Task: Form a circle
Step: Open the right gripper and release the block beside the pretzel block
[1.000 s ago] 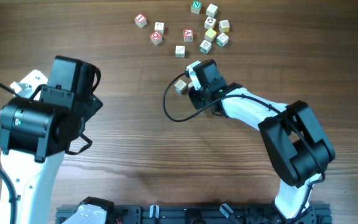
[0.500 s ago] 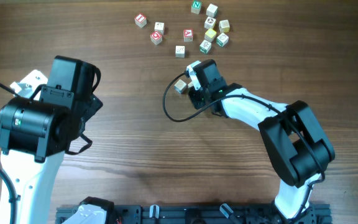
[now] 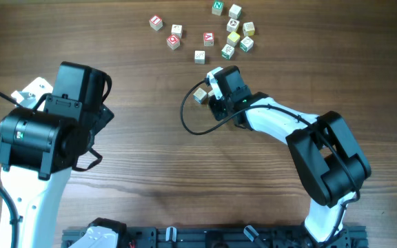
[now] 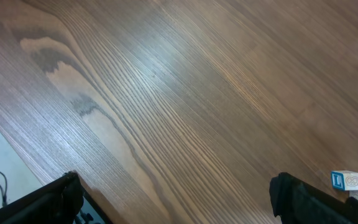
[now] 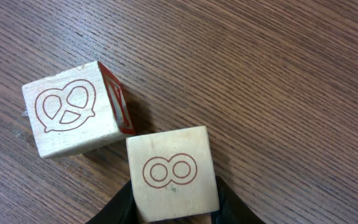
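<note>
1. right claw [image 5: 173, 208]: clenched on one small wooden block, a dark finger pressed to each side. the grip looks meant to steer the block into place rather than carry it far.
2. two-ring block [image 5: 173, 174]: pale cube between the claw's fingers, its face with two linked red rings turned up. whether it rests on the table or sits just above it cannot be told.
3. pretzel block [image 5: 70, 115]: just past the claw's tip and to one side, free of the fingers, turned slightly askew. its near corner meets the held block's corner or comes very close, which suggests the held block is being set as its neighbour.
4. circle [image 3: 200, 95]: no ring shows yet, only this small beginning at the claw's tip. most of the task looks undone.
5. table [image 3: 150, 151]: dark wood, bare around the claw, which leaves room for a ring.
6. loose blocks [image 3: 209, 38]: about a dozen lettered cubes scattered well beyond the claw, several close together, likely the supply.
7. left claw [image 4: 174, 183]: farthest off, well apart, fingers spread wide over bare wood, holding nothing; probably parked clear of the work.
</note>
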`<state>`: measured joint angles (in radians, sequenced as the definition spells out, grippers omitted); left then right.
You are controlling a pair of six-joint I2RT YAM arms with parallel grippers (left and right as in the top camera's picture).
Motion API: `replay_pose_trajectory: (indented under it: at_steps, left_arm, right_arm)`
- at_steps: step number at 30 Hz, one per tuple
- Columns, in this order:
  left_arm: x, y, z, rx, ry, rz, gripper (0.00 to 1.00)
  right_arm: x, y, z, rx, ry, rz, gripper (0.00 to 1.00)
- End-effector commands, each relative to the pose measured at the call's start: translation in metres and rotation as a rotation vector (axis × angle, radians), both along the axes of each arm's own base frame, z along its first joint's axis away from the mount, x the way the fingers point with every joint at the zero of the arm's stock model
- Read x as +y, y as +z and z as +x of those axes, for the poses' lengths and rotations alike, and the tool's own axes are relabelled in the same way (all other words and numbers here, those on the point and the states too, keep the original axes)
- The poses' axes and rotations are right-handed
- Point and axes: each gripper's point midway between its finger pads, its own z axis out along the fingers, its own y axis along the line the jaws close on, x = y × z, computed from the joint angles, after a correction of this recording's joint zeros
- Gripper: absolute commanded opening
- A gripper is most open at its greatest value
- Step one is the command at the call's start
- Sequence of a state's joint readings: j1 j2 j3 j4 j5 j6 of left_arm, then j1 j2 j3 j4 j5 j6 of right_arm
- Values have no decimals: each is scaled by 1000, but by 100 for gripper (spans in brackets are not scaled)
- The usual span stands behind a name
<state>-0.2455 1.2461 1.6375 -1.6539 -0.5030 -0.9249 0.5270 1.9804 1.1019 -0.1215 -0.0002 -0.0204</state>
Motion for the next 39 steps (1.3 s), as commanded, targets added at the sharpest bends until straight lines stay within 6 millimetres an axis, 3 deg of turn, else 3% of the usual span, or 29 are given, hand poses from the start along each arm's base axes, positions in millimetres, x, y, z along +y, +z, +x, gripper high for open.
replay_pose_trajectory:
  at_steps: [1,22,25,29,39]
  left_arm:
    - [2,2,-1,-9,8,1,100]
    - [2,2,-1,-9,8,1,100]
    - [2,2,-1,-9,8,1,100]
    - [2,2,-1,-9,8,1,100]
    - [2,2,-1,-9,8,1,100]
  right_arm:
    - [-4,-37,-25,116,6,-8,22]
    - [-6,-39,-26,122,5,-17,22]
    - [-6,-39,-27,126,5,-20,39]
    - [-8,-40,-28,128,1,-29,52]
    - [-19,-42,-27,121,-26,-81,58]
